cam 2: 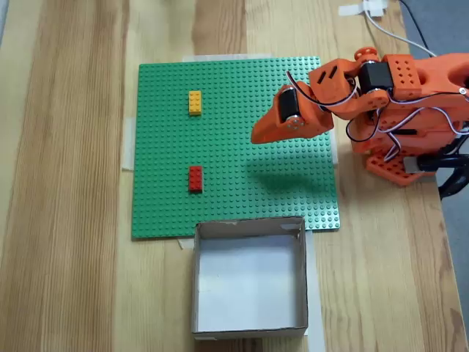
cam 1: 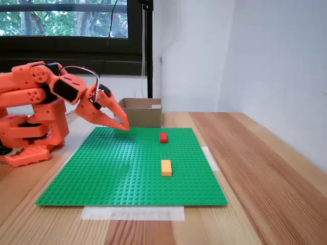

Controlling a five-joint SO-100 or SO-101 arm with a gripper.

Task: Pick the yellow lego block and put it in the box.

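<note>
A yellow lego block (cam 2: 195,103) is seen lying loose on a green baseplate (cam 2: 234,205), near one edge and well apart from a red brick (cam 2: 195,178). The box (cam 2: 250,320) is set open-topped against the baseplate's edge, seemingly to receive it. The orange end effector (cam 1: 124,126), fingers pressed together and empty, is held low over the baseplate's middle.

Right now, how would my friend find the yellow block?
Find the green baseplate on the wooden table. Two small bricks sit on it, apart; in the fixed view from above, the yellow lego block is the one farther from the box, unlike the red brick.
</note>
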